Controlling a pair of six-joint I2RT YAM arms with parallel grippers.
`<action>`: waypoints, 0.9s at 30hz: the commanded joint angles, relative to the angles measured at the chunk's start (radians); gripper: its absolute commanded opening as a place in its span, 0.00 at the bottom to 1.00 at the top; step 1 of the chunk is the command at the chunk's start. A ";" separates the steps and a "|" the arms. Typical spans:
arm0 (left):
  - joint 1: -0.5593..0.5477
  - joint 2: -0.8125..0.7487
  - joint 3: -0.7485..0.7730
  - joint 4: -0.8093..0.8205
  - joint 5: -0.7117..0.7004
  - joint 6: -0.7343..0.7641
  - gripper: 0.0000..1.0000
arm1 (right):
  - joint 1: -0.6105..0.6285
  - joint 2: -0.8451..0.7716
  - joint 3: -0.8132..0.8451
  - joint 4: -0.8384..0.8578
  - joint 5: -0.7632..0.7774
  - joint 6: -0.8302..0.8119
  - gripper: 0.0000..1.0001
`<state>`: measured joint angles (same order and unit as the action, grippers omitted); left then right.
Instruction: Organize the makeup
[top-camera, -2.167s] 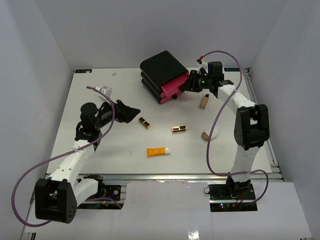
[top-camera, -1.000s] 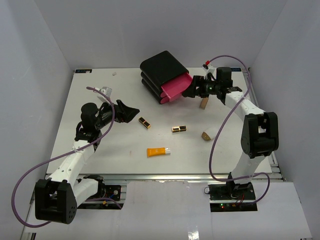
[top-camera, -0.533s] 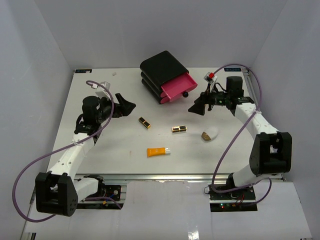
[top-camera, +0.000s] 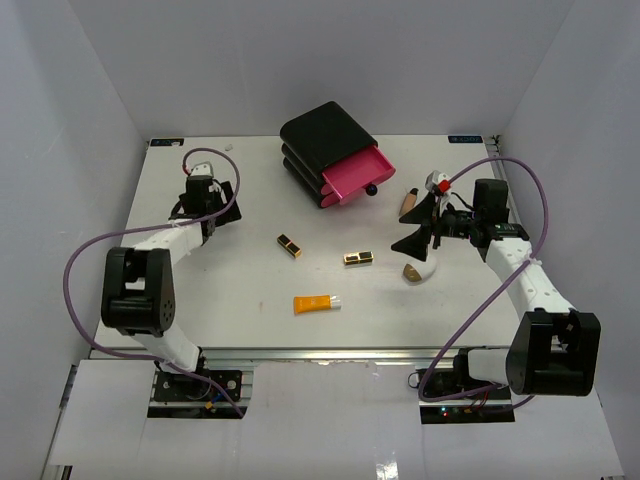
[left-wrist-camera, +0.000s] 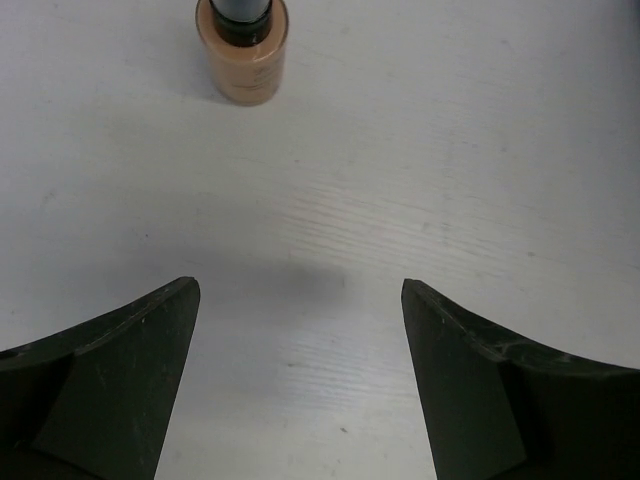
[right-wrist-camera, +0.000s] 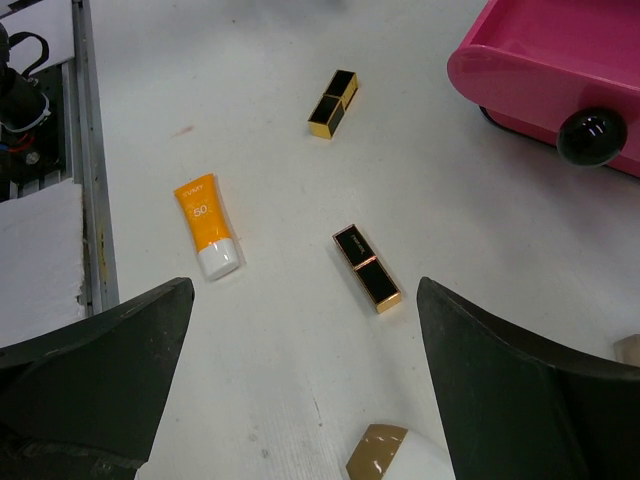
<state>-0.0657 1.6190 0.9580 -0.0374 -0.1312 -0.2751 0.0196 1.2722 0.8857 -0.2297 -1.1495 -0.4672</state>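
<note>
The job has barely begun, by the look of it. The box (top-camera: 322, 140) at 12 o'clock has one pink drawer (top-camera: 352, 172) pulled out toward 4 o'clock, and what shows of its inside is bare. All the pieces lie on the table (top-camera: 240, 300), none put away. A bottle (top-camera: 408, 203) stands at 2 o'clock, near the drawer knob. The egg (top-camera: 416, 270) lies at 4 o'clock. A lipstick (top-camera: 290, 245) is just off centre at 9 o'clock and a second lipstick (top-camera: 358, 258) just off centre at 4. The orange tube (top-camera: 316, 303) is at 6. The right gripper (right-wrist-camera: 305, 285) hovers between bottle and egg, fingers spread wide and holding nothing. The left gripper (left-wrist-camera: 298, 285) is off at 10 o'clock, fingers likewise parted and empty. Left to do, I judge: carry every piece into the drawers.
</note>
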 joint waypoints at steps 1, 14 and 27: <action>0.012 0.088 0.046 0.178 -0.092 0.106 0.92 | -0.007 -0.034 -0.003 0.033 -0.049 -0.027 0.99; 0.031 0.284 0.124 0.426 -0.088 0.198 0.90 | -0.070 -0.034 0.000 0.034 -0.072 -0.022 0.99; 0.041 0.414 0.253 0.422 -0.119 0.167 0.84 | -0.115 -0.023 0.005 0.035 -0.101 -0.003 0.99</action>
<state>-0.0299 2.0264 1.1510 0.3683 -0.2338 -0.0968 -0.0814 1.2575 0.8852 -0.2283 -1.2077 -0.4766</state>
